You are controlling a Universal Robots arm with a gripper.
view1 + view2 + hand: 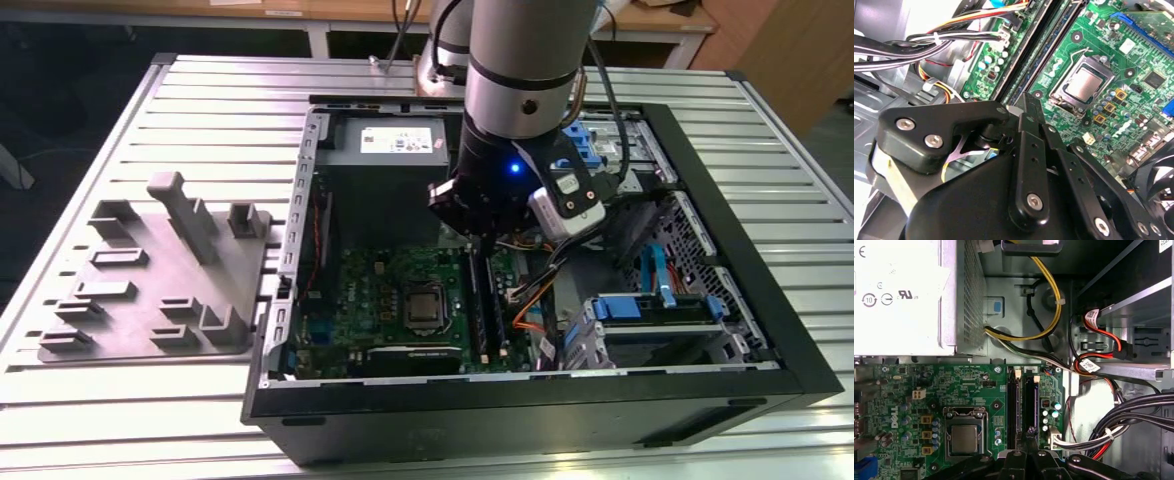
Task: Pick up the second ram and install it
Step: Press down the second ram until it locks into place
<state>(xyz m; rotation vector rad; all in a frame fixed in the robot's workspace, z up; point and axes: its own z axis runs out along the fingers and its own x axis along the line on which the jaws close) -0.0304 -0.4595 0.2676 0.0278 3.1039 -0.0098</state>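
Observation:
My gripper point(481, 235) hangs inside the open computer case, over the green motherboard point(380, 295). Two long dark memory slots run side by side next to the CPU socket point(964, 437). The second ram point(1030, 402) is a thin dark stick standing in the slot farther from the socket. In the first wrist view my fingertips point(1029, 436) are drawn together right above one end of it. In the second wrist view the black fingers point(1026, 107) meet at a point by the end of the slots. I cannot tell whether they touch the stick.
A grey moulded tray point(160, 275) with upright pegs lies on the slatted table at the exterior view's left. The power supply point(904, 295), bundled cables point(1126, 415) and a blue-handled drive cage point(654, 305) crowd around the gripper inside the case.

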